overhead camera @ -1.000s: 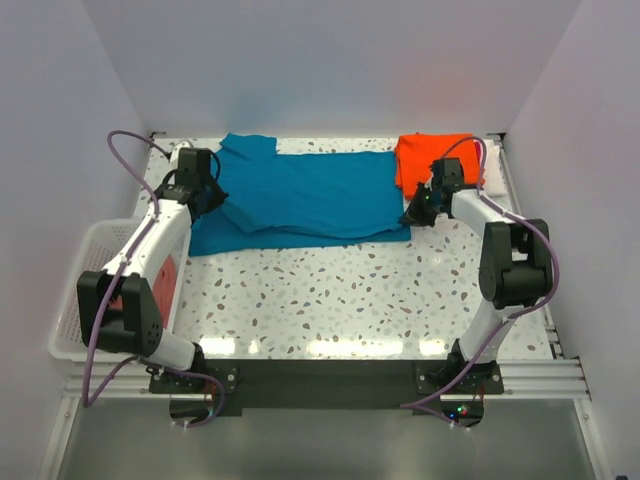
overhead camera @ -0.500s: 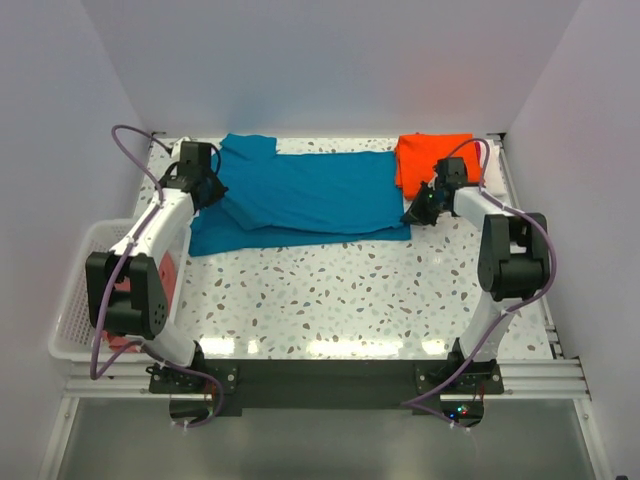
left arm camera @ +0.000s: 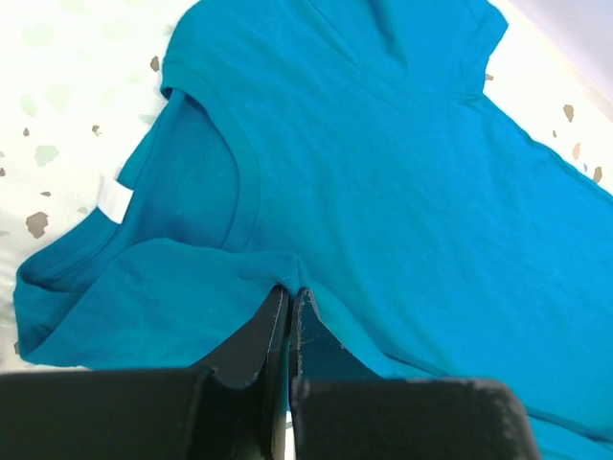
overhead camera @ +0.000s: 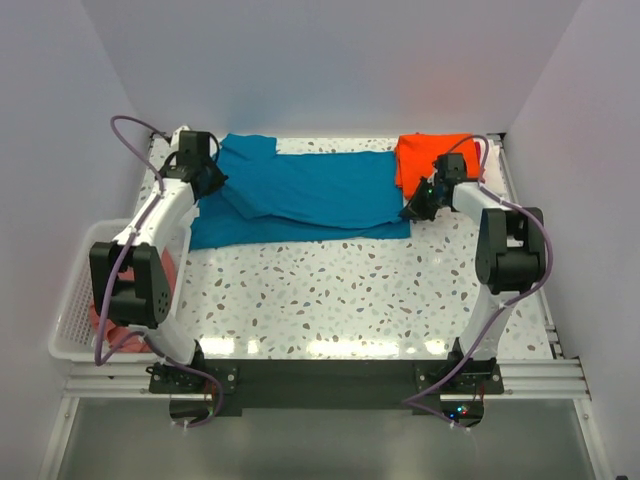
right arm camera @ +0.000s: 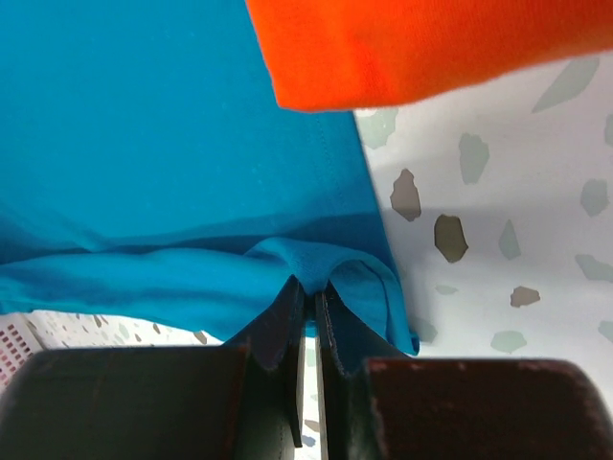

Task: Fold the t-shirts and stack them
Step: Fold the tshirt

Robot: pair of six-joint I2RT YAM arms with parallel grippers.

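Near the counter's [overhead camera: 330,290] far left corner, nipped tight in the left claw [left arm camera: 290,292]: a fold of the teal-blue t-shirt [overhead camera: 320,190], spread along the far edge. At its right hem, pinched likewise by the right claw [right arm camera: 308,287], near the folded orange t-shirt [overhead camera: 425,155] in the far right corner.

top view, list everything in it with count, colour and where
teal t-shirt: one, teal-blue, spread across the far part of the table
orange t-shirt: one, bright orange, folded, far right corner
basket: one, white lattice, beside the table's left edge
reddish cloth: count unclear, in the basket, mostly hidden by the left arm
table: one, white speckled
left claw: black, shut on the teal t-shirt near its collar
right claw: black, shut on its right end
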